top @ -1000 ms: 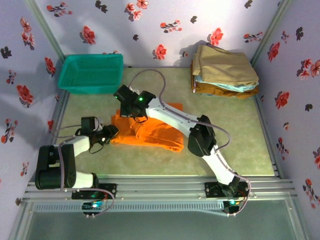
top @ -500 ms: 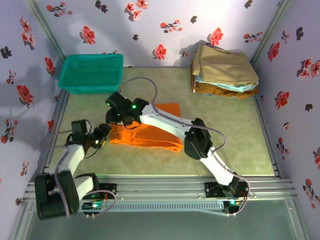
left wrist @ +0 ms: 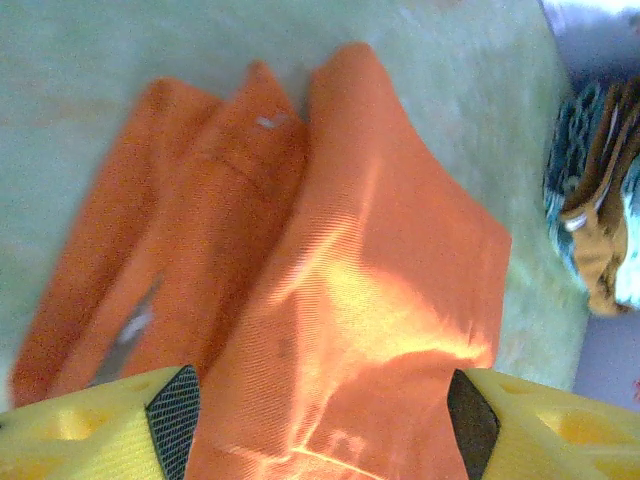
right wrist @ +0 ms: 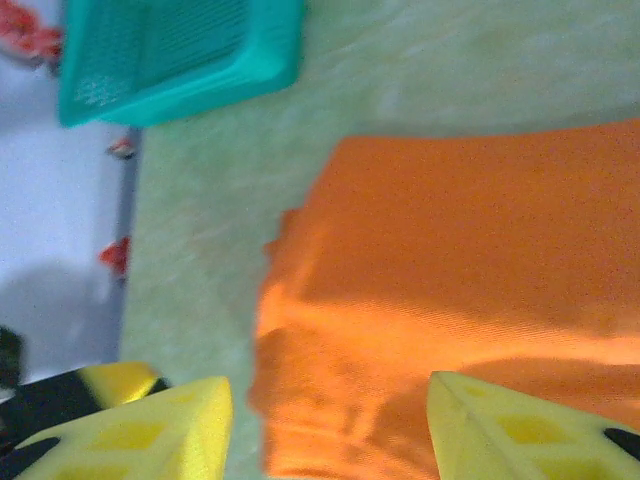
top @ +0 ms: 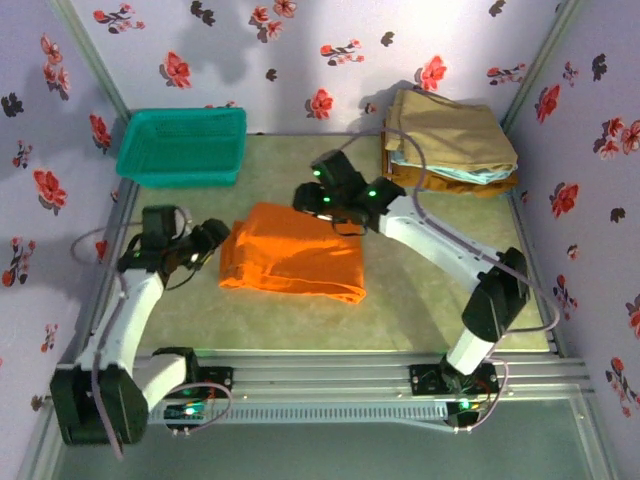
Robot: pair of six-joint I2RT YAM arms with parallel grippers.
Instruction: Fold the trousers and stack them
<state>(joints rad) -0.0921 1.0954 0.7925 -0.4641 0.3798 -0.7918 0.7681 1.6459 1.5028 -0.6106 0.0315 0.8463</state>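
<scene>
Left jaws spread wide, gripping nothing, just beside the left edge of the trousers (top: 295,255). Trousers lie folded flat on the worktop (top: 400,320) between both sets of jaws, probably laid so for lifting to the clothes pile (top: 450,140). Right jaws spread, empty, near the far edge. Inner layers hidden; wrist views blurred.

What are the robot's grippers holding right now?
Nothing. The left gripper and the right gripper are both open and grip nothing. The orange trousers lie folded and free on the table.
</scene>
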